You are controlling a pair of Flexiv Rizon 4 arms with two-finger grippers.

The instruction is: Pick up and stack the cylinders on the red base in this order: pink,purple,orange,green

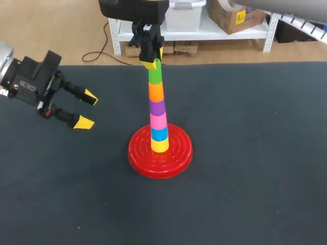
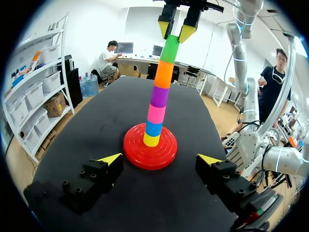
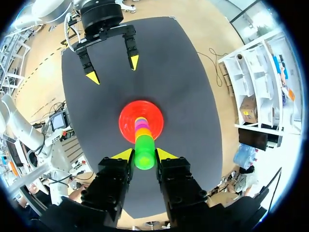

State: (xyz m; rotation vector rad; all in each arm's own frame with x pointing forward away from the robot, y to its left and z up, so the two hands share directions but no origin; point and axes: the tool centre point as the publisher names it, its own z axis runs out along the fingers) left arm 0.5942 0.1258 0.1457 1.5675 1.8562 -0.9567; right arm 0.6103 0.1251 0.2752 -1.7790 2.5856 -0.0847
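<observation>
The left arm is coming in from the left edge, and the left end effector (image 1: pixel 87 109) is pointing toward centre frame with its fingers spread wide. The right arm is descending from top centre, and the right end effector (image 1: pixel 153 60) is pinching the green cylinder (image 1: pixel 155 75).

Glossy plastic base (image 1: pixel 179 154), matt tabletop (image 1: pixel 255 178)
</observation>
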